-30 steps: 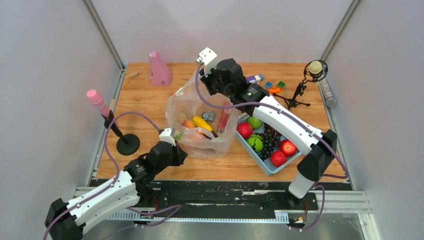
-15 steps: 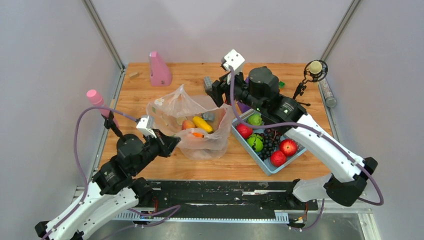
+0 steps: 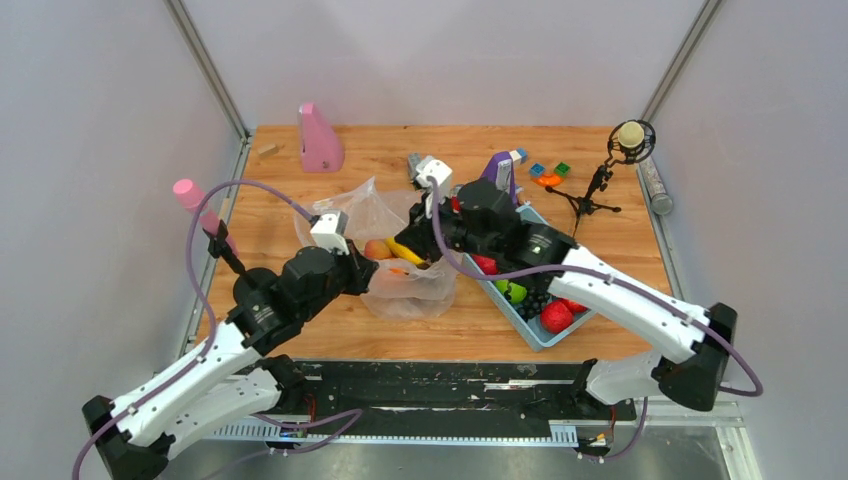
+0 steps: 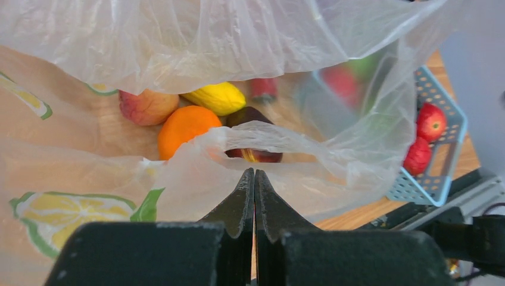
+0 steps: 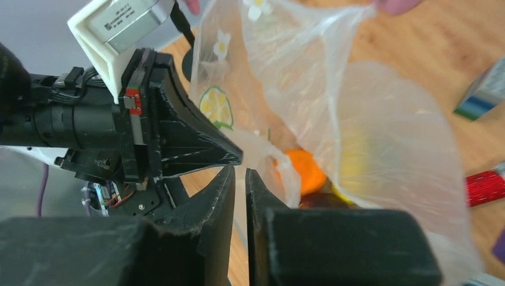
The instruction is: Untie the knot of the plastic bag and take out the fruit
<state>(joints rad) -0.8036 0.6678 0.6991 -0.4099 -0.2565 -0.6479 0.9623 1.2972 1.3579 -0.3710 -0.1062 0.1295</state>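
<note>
- since half a second ago the right gripper (image 5: pixel 240 174) has swung down from the back of the table (image 3: pixel 300 205) to the mouth of the plastic bag (image 4: pixel 178 42), and the left gripper (image 4: pixel 255 174) has pushed in toward it from the near side.
- left gripper: fingers pressed fully together, holding nothing, their tips in front of the bag's film.
- right gripper: fingers drawn to a thin slit with nothing between them, almost tip to tip with the left gripper.
- the bag lies on the wood with its mouth spread open, just beside the blue tray (image 4: pixel 426 185) holding red apples (image 4: pixel 430 121).
- the fruit (image 4: pixel 181 126) lies inside the bag: an orange piece (image 4: pixel 181 126), a yellow banana (image 4: pixel 214 97) and a peach-coloured round one (image 4: pixel 146 107), bunched close together.
</note>
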